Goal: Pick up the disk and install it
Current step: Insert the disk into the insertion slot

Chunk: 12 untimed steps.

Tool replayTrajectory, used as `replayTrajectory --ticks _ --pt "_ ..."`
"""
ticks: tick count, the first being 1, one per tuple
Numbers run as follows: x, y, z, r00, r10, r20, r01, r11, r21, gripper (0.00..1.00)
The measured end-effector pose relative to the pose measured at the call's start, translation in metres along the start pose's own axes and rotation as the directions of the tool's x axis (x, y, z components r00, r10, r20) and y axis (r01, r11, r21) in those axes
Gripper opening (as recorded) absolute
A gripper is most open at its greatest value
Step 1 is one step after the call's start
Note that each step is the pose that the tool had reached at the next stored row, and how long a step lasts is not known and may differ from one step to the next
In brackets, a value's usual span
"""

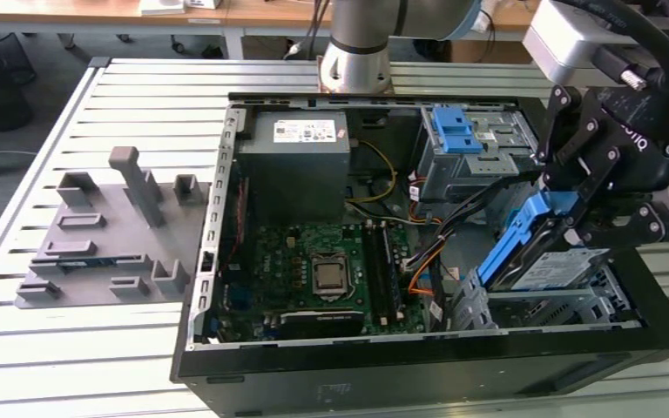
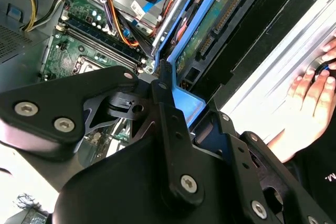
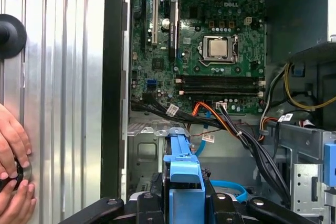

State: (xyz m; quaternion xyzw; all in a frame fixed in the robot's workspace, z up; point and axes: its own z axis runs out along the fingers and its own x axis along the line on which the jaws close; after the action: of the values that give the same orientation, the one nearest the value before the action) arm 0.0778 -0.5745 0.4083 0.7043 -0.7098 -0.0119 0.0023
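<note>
The disk (image 1: 547,258), a silver-grey drive in a blue bracket, hangs tilted on edge over the grey metal bay (image 1: 543,306) at the front corner of the open computer case (image 1: 428,370), on the exterior view's right. My black gripper (image 1: 570,216) is shut on the disk's upper blue end. In the first wrist view the blue bracket (image 3: 184,167) stands between my fingers (image 3: 148,205), pointing down into the bay. In the second wrist view the disk's green underside (image 2: 210,30) and blue bracket (image 2: 187,101) run away from my fingers (image 2: 167,108).
A blue-latched tray (image 1: 456,131) sits atop the drive cage behind the bay. Black, orange and blue cables (image 3: 231,127) cross beside the bay, near the motherboard (image 1: 323,272). A grey fixture plate (image 1: 102,239) lies on the slatted table. A person's hands (image 3: 13,156) rest on the table by the case.
</note>
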Motion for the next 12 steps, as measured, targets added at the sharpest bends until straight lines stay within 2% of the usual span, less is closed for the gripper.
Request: replayTrajectory --ticks 12 --pt "0.0000 -0.0001 0.0014 1.0000 0.000 0.0001 0.000 1.0000 -0.0001 0.36"
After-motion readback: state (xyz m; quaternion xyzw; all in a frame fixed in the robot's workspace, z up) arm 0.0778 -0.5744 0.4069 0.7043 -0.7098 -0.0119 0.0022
